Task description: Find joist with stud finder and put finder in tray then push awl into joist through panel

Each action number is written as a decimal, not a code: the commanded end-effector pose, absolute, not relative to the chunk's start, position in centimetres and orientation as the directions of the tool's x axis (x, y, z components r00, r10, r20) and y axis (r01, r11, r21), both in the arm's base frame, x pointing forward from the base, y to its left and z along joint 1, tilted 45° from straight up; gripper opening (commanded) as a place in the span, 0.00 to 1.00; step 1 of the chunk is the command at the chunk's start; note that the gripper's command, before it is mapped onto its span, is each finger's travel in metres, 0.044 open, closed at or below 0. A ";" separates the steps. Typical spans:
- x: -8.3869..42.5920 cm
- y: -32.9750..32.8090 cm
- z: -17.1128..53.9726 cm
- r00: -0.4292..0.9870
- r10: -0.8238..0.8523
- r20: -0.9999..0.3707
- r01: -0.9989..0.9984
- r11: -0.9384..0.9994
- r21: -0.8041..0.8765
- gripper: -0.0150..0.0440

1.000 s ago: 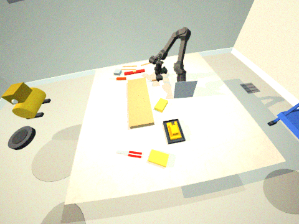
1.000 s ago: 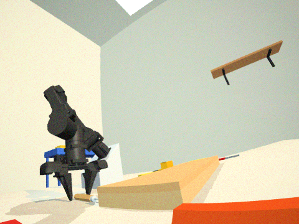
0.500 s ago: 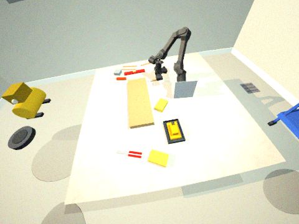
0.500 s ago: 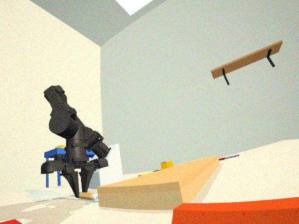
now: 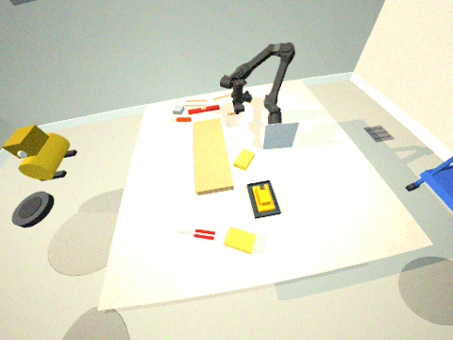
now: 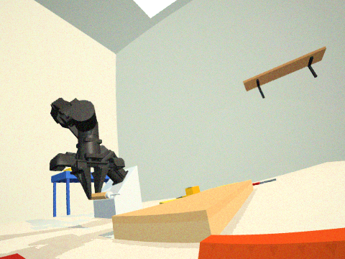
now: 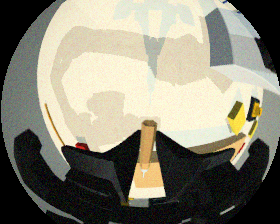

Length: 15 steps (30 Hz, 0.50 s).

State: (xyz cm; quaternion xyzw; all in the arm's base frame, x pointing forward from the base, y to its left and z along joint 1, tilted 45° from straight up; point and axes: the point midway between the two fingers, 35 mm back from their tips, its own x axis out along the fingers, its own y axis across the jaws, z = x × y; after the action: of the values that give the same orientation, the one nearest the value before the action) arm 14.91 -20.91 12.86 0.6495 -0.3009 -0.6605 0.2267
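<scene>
My gripper (image 5: 239, 111) (image 6: 93, 197) (image 7: 148, 133) is shut on the awl's wooden handle. The awl (image 5: 231, 113) (image 6: 99, 196) (image 7: 147, 150) is held roughly level a little above the table, beside the panel's far end in the top view; its thin metal tip points toward the panel. The floor panel (image 5: 211, 159) (image 6: 162, 226) (image 7: 149, 176) is a long tan slab; I see no hole in its top in the top view. The yellow stud finder (image 5: 265, 198) (image 6: 192, 190) sits in the black tray (image 5: 252, 204). The joist is hidden.
A grey upright sheet (image 5: 280, 135) stands near the arm's base. Yellow blocks (image 5: 244, 160) (image 5: 241, 240) lie beside the panel and near the front. Red-handled pliers (image 5: 204, 234) lie near the front. An orange-handled tool (image 5: 183, 119), a red tool (image 5: 204, 110) and a grey block (image 5: 178, 110) lie at the back.
</scene>
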 end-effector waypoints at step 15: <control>14.9 -17.4 16.4 -0.012 -0.689 -0.725 -0.005 -0.725 0.689 0.25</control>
State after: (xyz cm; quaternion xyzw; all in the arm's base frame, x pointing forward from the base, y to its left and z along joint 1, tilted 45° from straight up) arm 14.67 -17.49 16.48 0.6496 -0.2863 -0.6598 0.2464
